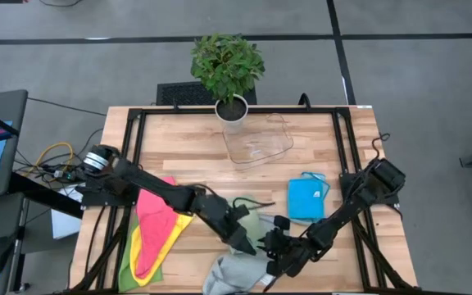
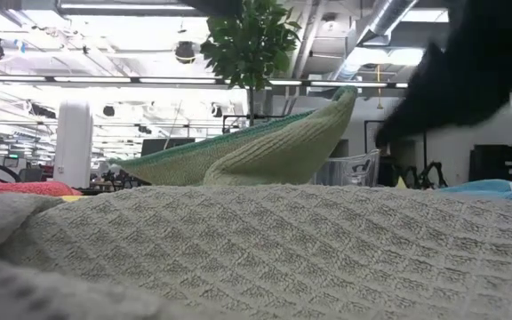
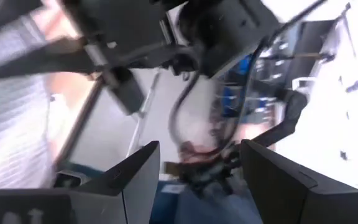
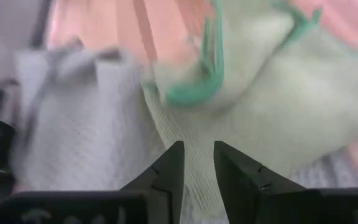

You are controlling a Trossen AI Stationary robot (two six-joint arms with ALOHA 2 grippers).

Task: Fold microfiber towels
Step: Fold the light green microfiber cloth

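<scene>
A pale grey-green towel with teal edging (image 1: 256,223) lies near the table's front middle. My right gripper (image 4: 197,146) is part open near it, reaching in from the right. In the low view the towel (image 2: 265,151) rises to one lifted corner. A grey waffle towel (image 1: 234,277) lies crumpled at the near edge, filling the low view (image 2: 238,258). My left gripper (image 1: 247,242) hovers open beside the pale towel with nothing between its fingers (image 3: 138,168). My right gripper holds nothing between its two fingers, with cloth showing beyond the narrow gap (image 4: 197,180). The fingers slant down from the table's near right. One corner (image 2: 343,96) is raised, and the rest slopes down slack to the table. One layer or several, I cannot tell.
A folded blue towel (image 1: 306,199) lies right of centre. Pink (image 1: 156,225), yellow (image 1: 170,242) and green (image 1: 125,258) towels overlap at the near left. A clear plastic tray (image 1: 258,143) and a potted plant (image 1: 231,111) stand at the far middle.
</scene>
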